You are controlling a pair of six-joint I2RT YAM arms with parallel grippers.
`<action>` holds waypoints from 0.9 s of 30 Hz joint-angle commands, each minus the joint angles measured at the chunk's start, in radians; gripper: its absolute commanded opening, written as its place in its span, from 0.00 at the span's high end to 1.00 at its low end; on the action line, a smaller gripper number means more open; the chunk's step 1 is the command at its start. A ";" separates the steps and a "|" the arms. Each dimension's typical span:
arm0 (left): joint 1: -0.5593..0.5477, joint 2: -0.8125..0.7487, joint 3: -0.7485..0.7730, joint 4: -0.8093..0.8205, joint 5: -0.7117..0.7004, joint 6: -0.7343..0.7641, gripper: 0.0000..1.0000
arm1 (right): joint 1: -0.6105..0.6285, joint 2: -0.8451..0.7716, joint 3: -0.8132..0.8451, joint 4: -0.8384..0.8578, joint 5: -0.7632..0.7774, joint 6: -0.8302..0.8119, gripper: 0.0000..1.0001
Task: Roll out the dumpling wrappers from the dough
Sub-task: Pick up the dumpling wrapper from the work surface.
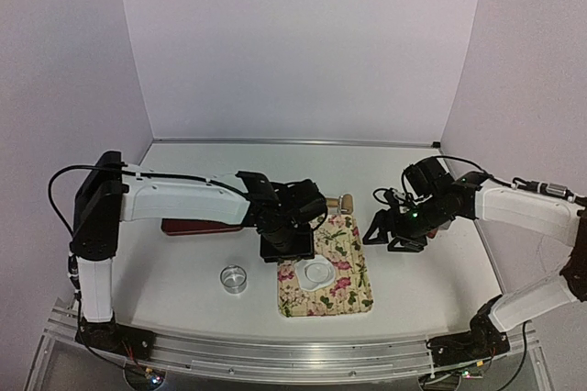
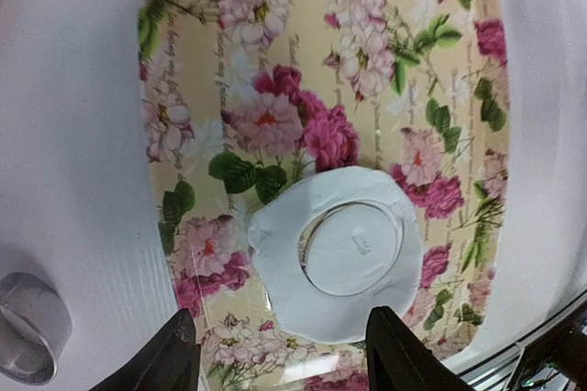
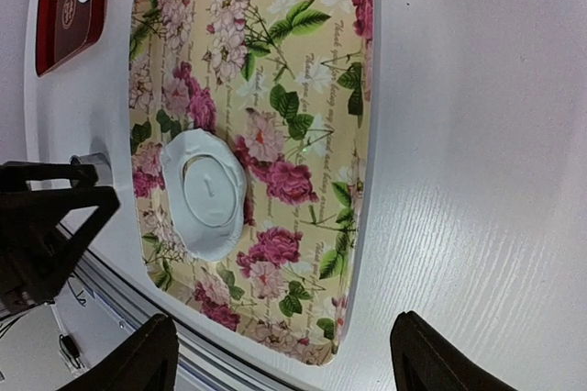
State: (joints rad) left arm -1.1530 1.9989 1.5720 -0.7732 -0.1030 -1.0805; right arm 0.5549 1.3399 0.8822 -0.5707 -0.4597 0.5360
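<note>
your left arm (image 1: pixel 183 200) reaches from its base at the near left edge across to the middle of the tabletop (image 1: pixel 174 267), wrist bent down, so the left pincer (image 1: pixel 288 246) hangs over the far left edge of the floral mat (image 1: pixel 353 272). your right arm (image 1: pixel 523 207) bends in from the right, with the right pincer (image 1: pixel 393 233) over bare tabletop just beside the mat's right edge. the dough (image 1: pixel 316 273) lies on the near half of the mat as a flat, white, irregular sheet.

only the overhead view shows both arms whole. it also shows the metal ring (image 1: pixel 234 278) standing left of the mat, apart from it.

the left wrist view adds a round dumpling wrapper (image 2: pixel 353 249), outlined by a cut groove inside the dough sheet. it also shows the left pincer's fingers (image 2: pixel 174 359) apart with nothing between them.

the right wrist view shows the right pincer's fingers (image 3: pixel 138 359) spread wide and empty, and a red tray (image 3: pixel 69 5) beyond the mat's corner.
</note>
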 commanded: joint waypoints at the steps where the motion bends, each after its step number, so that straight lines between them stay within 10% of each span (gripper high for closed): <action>1: 0.008 0.035 -0.025 0.109 0.115 0.050 0.41 | -0.001 -0.024 -0.022 0.028 -0.013 0.020 0.27; 27: 0.038 0.177 0.035 0.077 0.100 0.056 0.65 | -0.002 -0.035 -0.042 0.026 -0.031 0.020 0.31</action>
State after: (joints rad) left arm -1.1200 2.1426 1.5806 -0.7053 -0.0025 -1.0435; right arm 0.5549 1.3121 0.8364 -0.5610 -0.4789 0.5549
